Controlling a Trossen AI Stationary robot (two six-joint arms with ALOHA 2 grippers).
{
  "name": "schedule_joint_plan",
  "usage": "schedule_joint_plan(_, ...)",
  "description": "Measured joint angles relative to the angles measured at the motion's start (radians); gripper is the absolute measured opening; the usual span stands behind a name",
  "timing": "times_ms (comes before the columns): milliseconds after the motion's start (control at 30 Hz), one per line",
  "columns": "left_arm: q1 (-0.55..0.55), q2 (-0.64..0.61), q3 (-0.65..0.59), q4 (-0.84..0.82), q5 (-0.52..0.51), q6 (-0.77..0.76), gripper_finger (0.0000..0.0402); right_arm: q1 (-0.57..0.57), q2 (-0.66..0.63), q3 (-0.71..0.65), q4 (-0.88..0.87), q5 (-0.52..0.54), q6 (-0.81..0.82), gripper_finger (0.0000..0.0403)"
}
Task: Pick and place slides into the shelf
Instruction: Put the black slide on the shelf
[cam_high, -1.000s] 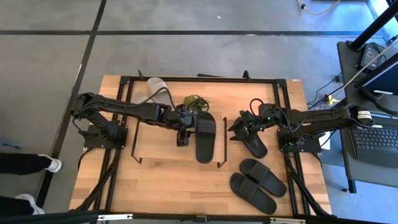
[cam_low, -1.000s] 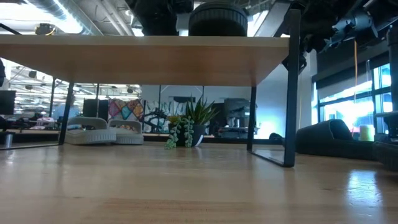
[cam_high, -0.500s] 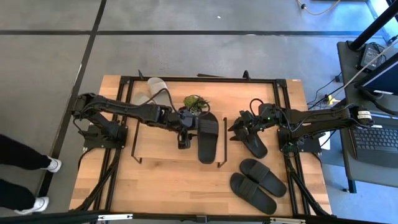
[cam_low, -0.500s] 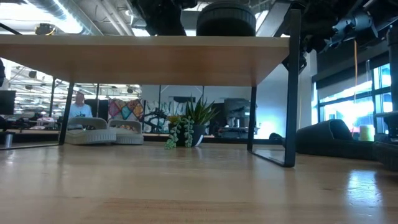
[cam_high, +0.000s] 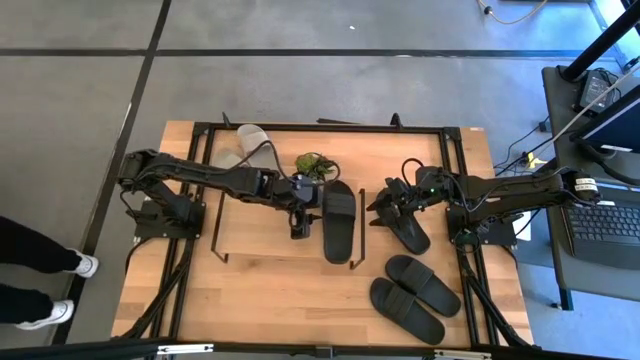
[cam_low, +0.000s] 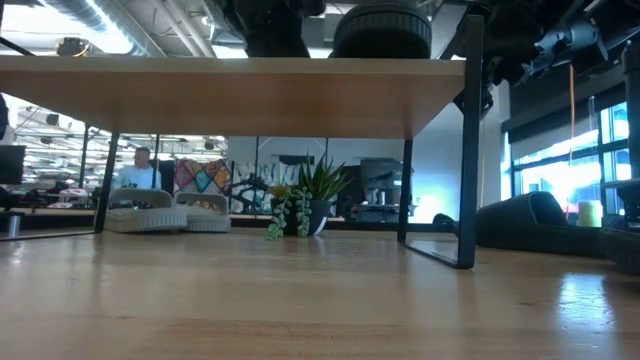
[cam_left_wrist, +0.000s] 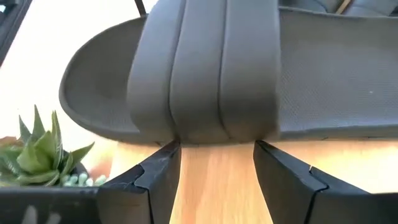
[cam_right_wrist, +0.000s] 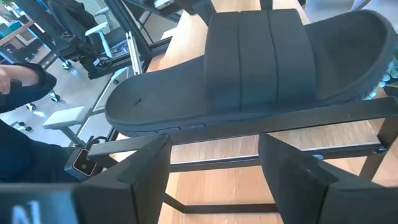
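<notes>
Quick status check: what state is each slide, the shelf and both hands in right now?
Black slide on shelf: flat on board, at left hand.
Shelf: holds one slide.
Slide at right hand: on table.
Black pair: on table, unplaced.
Grey-white slides: behind shelf.
Left hand: open.
Right hand: open.

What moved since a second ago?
The left end effector slid the black slide a little toward the right end of the shelf, its fingers at the strap. In the low view, a person far behind walked to the right. The right end effector, the other slides and the plant stayed put.
</notes>
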Motion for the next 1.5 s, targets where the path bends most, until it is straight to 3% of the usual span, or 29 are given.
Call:
schedule_joint_plan(667, -0.016, 0.054, 0.052, -0.025, 0.022, -0.023, 0.0195, 0.0, 0.095, 0.001, 0.009, -0.001, 0.001, 0.0241)
schedule_joint_plan(900, -0.049, 0.054, 0.052, -0.023, 0.098, -0.055, 0.0195, 0.0, 0.094, 0.001, 0.009, -0.001, 0.003, 0.0241)
schedule_joint_plan(1300, -0.107, 0.061, 0.052, 0.027, 0.104, -0.065, 0.0195, 0.0, 0.094, 0.001, 0.01, -0.002, 0.003, 0.0241)
schedule_joint_plan(1500, -0.107, 0.092, 0.052, 0.065, 0.158, -0.081, 0.0195, 0.0, 0.094, 0.001, 0.01, -0.002, 0.003, 0.0241)
